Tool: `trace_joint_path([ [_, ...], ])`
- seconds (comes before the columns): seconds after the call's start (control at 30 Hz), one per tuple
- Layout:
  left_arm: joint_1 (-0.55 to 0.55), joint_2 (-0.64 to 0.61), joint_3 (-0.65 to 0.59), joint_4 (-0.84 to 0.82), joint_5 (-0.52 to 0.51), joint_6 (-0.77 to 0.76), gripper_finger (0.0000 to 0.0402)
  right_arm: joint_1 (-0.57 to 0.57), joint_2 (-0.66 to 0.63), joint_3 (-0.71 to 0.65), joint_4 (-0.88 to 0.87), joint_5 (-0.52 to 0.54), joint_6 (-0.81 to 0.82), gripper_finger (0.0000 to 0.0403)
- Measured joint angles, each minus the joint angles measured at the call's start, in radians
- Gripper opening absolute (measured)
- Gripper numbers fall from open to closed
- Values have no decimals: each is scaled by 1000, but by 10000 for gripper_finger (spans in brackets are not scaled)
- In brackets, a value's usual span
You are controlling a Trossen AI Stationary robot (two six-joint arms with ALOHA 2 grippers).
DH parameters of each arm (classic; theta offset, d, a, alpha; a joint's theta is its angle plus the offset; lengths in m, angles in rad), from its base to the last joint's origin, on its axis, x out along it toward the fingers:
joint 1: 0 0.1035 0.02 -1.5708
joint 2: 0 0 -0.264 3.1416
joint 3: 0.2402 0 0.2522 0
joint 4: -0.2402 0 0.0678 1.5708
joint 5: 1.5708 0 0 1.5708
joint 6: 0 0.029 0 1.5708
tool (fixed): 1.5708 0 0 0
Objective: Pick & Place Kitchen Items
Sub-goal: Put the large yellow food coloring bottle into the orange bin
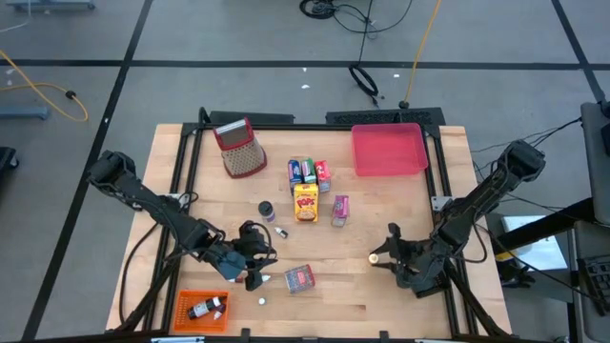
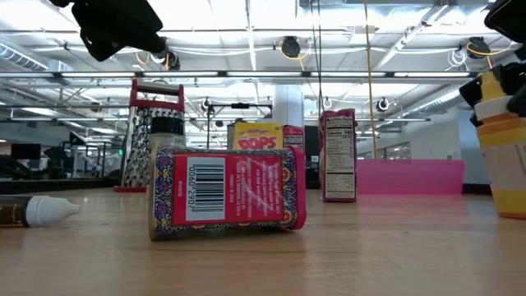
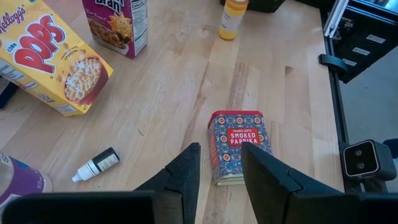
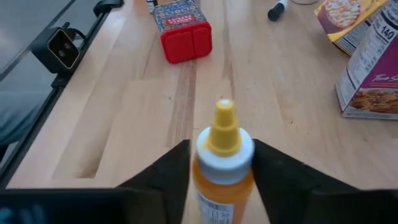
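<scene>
We look down on a wooden bench (image 1: 381, 286) ringed by a grey tiled floor, with a workshop hall behind it. The right gripper (image 4: 221, 165) sits near the bench's right edge, and its fingers (image 4: 163, 171) flank an upright yellow squeeze bottle (image 4: 222, 158), close against its sides; we cannot tell whether they press it. The left gripper (image 3: 219, 168) hovers toward the front left corner, its fingers (image 3: 183, 177) spread apart with nothing between them, just short of a red paprika tin (image 3: 237, 143) lying on its side near the front edge. A small dark dropper bottle (image 3: 96, 165) lies beside it. At the bench's middle stand a yellow cereal box (image 1: 305, 202), a pink cereal packet (image 1: 340, 211), and blue, green and red packets (image 1: 308, 171) in a row behind. A pink tray (image 1: 388, 150) rests at the back right corner, a red-topped mesh grater (image 1: 241, 149) toward the back left, and an orange tray (image 1: 186, 314) at the front left corner holds another dark bottle (image 1: 204, 308).
</scene>
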Motion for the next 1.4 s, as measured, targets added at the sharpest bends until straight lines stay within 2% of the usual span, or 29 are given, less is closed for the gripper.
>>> trace_joint_path([
  [0.1, 0, 0, 0, 0, 0, 0, 120, 0, 0, 0, -1, 0, 0, 109],
  [0.13, 0, 0, 0, 0, 0, 0, 120, 0, 0, 0, -1, -1, -1, 106],
  [0.27, 0, 0, 0, 0, 0, 0, 120, 0, -1, -1, 9, -3, -8, 106],
  [0.57, 0, 0, 0, 29, -55, 18, 120, -67, -45, 47, 122, -11, -202, 106],
  [0.9, 17, 0, 0, 243, -60, 228, 120, -193, -48, 151, 295, -11, -387, 106],
  [1.03, 44, 0, 0, 328, -60, 307, 120, -230, -48, 183, 372, -84, -457, 106],
  [1.23, 110, 16, 0, 436, -59, 388, 120, -262, -48, 214, 392, -89, -510, 106],
  [1.4, 174, 77, 1, 567, 23, 439, 141, -281, -42, 218, 397, -114, -521, 106],
])
